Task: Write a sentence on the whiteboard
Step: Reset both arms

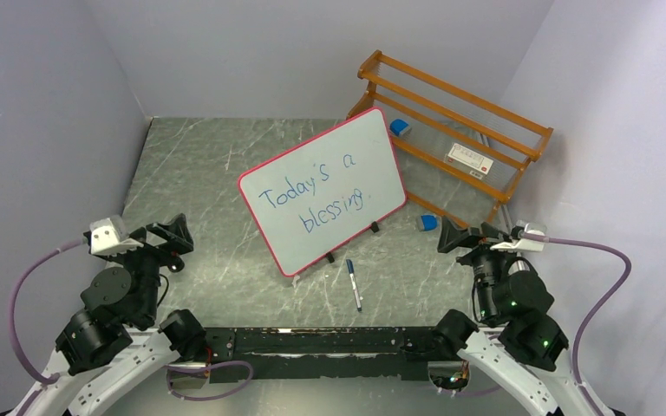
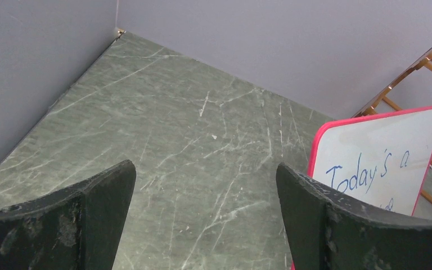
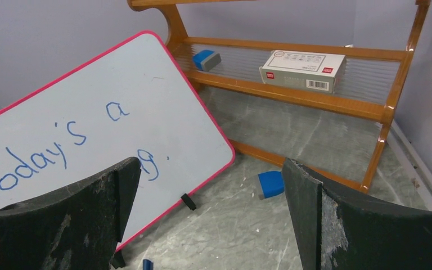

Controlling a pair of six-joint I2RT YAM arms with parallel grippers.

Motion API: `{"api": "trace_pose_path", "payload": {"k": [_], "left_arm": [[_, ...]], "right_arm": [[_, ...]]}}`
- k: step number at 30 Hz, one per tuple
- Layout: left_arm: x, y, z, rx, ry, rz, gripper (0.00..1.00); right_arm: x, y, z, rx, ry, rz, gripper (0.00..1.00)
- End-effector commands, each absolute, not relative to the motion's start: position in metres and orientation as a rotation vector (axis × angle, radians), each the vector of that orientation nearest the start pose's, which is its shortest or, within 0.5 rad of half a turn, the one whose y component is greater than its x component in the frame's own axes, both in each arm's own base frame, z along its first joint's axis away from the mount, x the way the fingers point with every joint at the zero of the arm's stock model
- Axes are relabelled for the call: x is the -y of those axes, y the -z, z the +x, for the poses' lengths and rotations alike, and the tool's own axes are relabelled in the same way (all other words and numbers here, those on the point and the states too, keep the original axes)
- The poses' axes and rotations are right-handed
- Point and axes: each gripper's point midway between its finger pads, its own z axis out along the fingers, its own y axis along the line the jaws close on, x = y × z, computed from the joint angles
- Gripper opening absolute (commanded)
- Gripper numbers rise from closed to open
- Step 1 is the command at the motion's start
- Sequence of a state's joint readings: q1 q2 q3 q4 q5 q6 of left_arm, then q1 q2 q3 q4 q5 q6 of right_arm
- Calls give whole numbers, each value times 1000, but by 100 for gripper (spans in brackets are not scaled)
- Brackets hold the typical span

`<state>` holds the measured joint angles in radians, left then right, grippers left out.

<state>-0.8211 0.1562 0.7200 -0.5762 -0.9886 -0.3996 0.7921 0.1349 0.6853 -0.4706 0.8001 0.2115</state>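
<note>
Two lines of the sentence are standing finished on the whiteboard; marker lying, seemingly capped, at its six o'clock; left gripper, right gripper gaping wide, empty.

A robotics lab cell. Bare walls box in a marbled table. Cabled arms are bolted on.

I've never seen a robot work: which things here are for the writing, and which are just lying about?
For the job: whiteboard, sentence, marker.
Lying about: wooden rack, white box, blue block on the rack, blue block on the table.
</note>
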Motion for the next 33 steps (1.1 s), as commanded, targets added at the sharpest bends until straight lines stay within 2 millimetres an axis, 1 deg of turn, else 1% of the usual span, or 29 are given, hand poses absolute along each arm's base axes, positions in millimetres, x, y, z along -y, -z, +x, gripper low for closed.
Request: {"api": "trace_pose_path", "payload": {"k": [1,3,6,9,13,15,18,24,28,33], "left_arm": [[-9,-299,182,-1503,166,-424,98],[-8,-297,183,-1509,157,-421,98],[3,-296,189,-1524,163,-358,98],[9,-294,196,-1535,154,-322,98],[10,-289,207,-1568,109,-305,98],[10,-284,211,-1592,92,-294,98],[14,-280,216,-1610,94,-266,98],[4,-285,217,-1544,84,-281,98],[3,-288,213,-1496,108,-266,98],[-2,-292,211,-1444,102,-286,98]], "right_arm": [[-11,-308,183,-1463,-209,231,100],[-11,-308,183,-1460,-207,224,100],[-11,-310,183,-1451,-207,224,100],[-9,-312,182,-1436,-210,229,100],[-6,-312,181,-1424,-204,239,100],[-8,-311,182,-1426,-206,229,100],[-8,-311,182,-1424,-201,224,100],[-2,-311,180,-1407,-195,254,100],[-5,-310,181,-1407,-202,235,100],[-4,-310,182,-1409,-197,241,100]]}}
